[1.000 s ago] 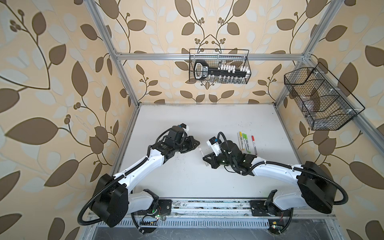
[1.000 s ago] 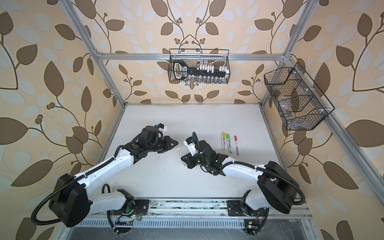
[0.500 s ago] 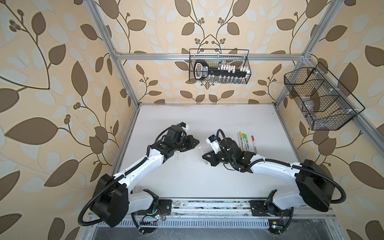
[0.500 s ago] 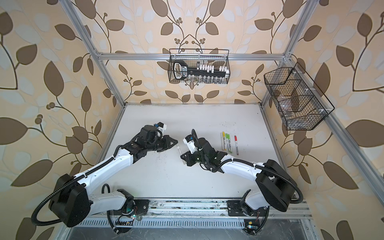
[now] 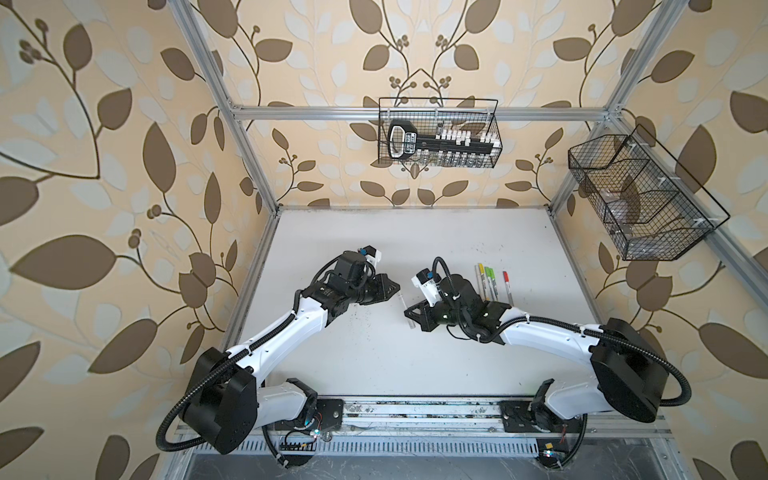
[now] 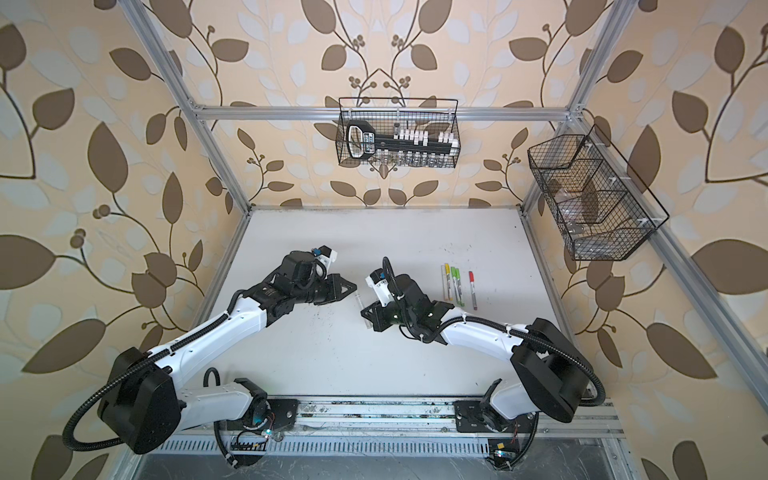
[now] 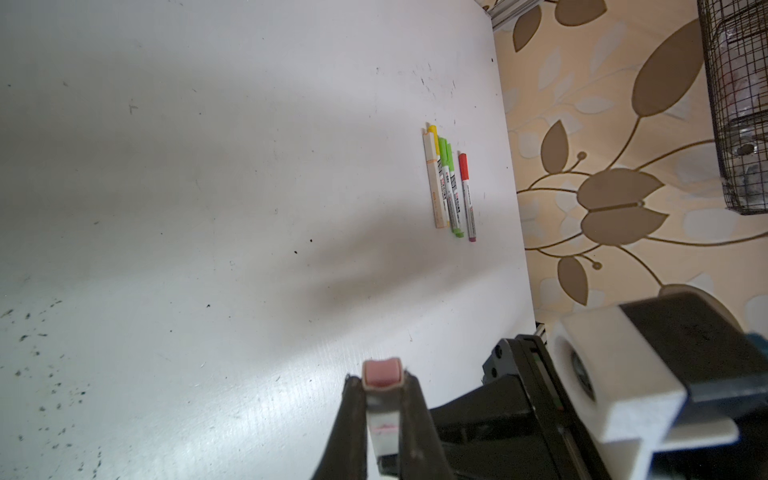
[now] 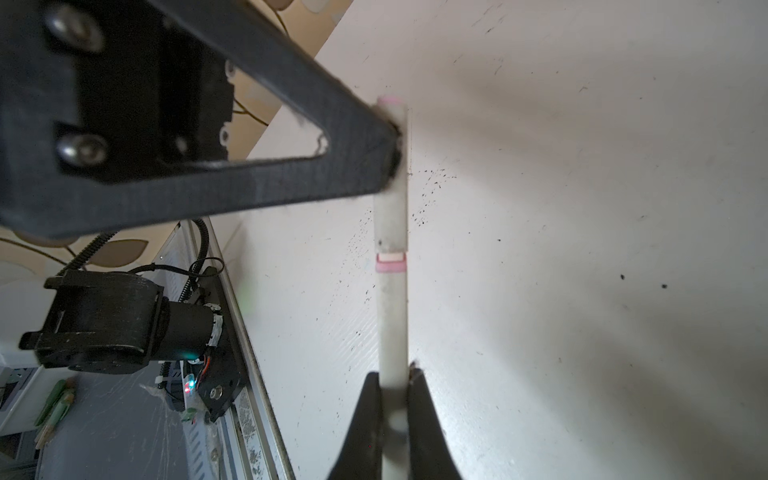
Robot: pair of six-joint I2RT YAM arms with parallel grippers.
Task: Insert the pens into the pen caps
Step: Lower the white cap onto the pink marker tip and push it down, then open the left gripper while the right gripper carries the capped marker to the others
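Note:
A whitish pen cap (image 7: pixel 381 374) with a pink end sits pinched in my left gripper (image 7: pixel 382 380), which is shut on it. My right gripper (image 8: pixel 395 374) is shut on a whitish pen (image 8: pixel 392 316) with a pink ring. In the right wrist view the cap (image 8: pixel 390 220) stands in line on the pen's tip, with a narrow pink band showing at the joint. In both top views the two grippers (image 5: pixel 397 287) (image 5: pixel 409 316) meet at mid-table around the pen (image 6: pixel 362 311). Several capped pens (image 5: pixel 490 282) (image 7: pixel 449 187), yellow, green and red, lie side by side behind the right arm.
A wire basket (image 5: pixel 438 133) with a black tool hangs on the back wall. A second wire basket (image 5: pixel 640 199) hangs on the right wall. The white table (image 5: pixel 374 365) carries ink specks. A metal rail (image 5: pixel 415 409) runs along the front edge.

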